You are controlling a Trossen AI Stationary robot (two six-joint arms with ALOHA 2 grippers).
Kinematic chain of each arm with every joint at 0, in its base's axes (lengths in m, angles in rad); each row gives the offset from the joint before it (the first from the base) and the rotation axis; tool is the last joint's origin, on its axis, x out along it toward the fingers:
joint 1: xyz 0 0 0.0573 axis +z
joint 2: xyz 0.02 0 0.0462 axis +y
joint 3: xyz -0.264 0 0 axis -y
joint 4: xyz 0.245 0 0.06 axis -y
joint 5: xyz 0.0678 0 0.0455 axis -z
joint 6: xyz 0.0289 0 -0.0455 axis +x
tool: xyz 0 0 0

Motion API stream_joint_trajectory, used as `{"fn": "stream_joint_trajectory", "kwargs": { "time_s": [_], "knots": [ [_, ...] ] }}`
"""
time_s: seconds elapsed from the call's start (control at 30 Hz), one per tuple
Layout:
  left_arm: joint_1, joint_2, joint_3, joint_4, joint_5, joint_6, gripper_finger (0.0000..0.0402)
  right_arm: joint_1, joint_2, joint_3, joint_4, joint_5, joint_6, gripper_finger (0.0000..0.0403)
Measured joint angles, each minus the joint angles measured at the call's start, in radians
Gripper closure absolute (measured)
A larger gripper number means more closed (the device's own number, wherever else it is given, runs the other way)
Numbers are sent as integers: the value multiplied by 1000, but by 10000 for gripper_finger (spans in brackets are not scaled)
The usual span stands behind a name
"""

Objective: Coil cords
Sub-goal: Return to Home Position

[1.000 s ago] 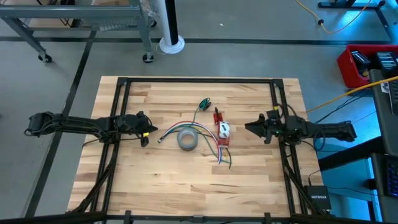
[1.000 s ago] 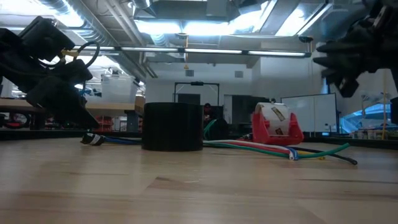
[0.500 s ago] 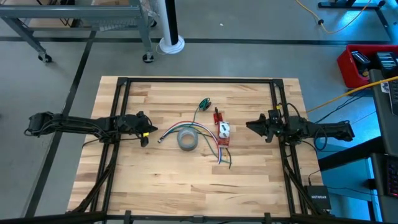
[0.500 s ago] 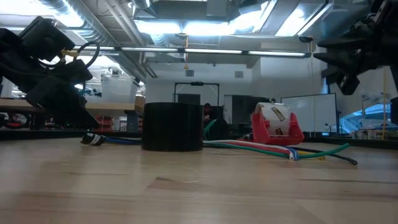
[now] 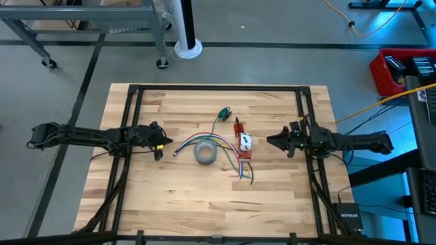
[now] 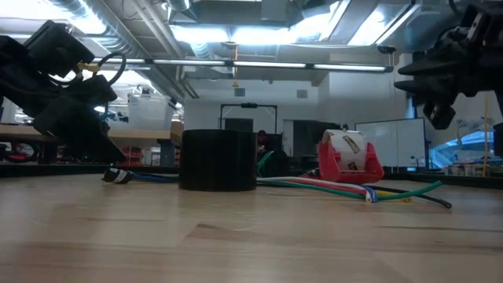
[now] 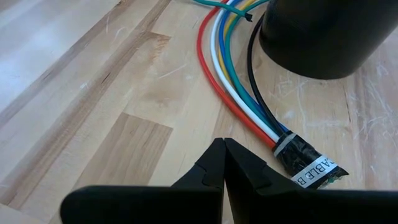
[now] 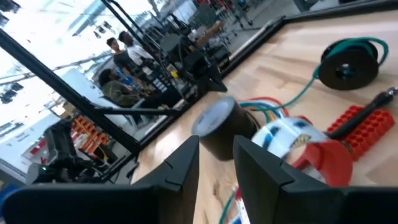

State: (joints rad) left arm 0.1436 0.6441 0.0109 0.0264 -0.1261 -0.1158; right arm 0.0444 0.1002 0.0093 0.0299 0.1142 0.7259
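Cord bundle uncoiled, resting on wood table; people behind.

High view: overhead, straight down, far off; whole pale wooden plank table mid-frame.
Low view: at tabletop height, level, facing the room.
Left wrist view: close over the boards, past the left gripper.
Right wrist view: past the right gripper, toward the room.
Shared: grey round roll of tape, in all four.

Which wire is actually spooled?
The green wire, wound on the small black spool; the taped multicoloured bundle lies loose by the tape roll.
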Motion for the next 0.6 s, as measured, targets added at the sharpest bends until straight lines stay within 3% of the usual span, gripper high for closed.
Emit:
{"fn": "stream_joint_trajectory", "kwargs": {
  "time_s": [0.6],
  "knots": [
    [0, -20, 0, 0, 0, 0, 402, 1, 22, 0, 16, 35, 2, 299]
  ]
}}
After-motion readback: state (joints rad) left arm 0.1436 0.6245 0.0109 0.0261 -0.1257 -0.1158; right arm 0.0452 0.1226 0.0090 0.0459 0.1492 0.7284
